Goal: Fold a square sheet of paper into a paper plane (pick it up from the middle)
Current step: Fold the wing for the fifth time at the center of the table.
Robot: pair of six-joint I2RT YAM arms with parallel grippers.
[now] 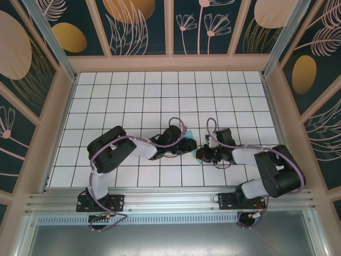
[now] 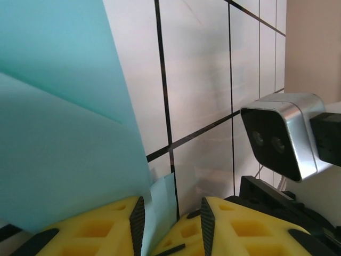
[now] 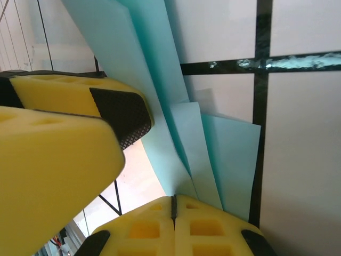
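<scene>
Stretching lengthwise from far-left to near-right is the folded paper (image 3: 149, 64).

Matt blue paper (image 3: 149, 64), yellow foam fingers (image 3: 144, 229)

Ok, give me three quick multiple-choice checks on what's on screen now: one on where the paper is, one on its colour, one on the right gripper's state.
1. Where is the square sheet of paper?
A. between the two grippers, around the middle of the table
B. at the far left corner
C. on the rail by the arm bases

2. What colour is it?
A. white
B. yellow
C. light blue

3. How is the right gripper?
A. wide open over bare tiles
B. shut, with folded paper running into its pads
C. shut on a cable

Answers: 1 A, the top view shows blue slivers where the left gripper and the right one meet. 2 C, both wrist views show it cyan. 3 B, its pads meet in a closed seam and the paper layers run into it.
</scene>
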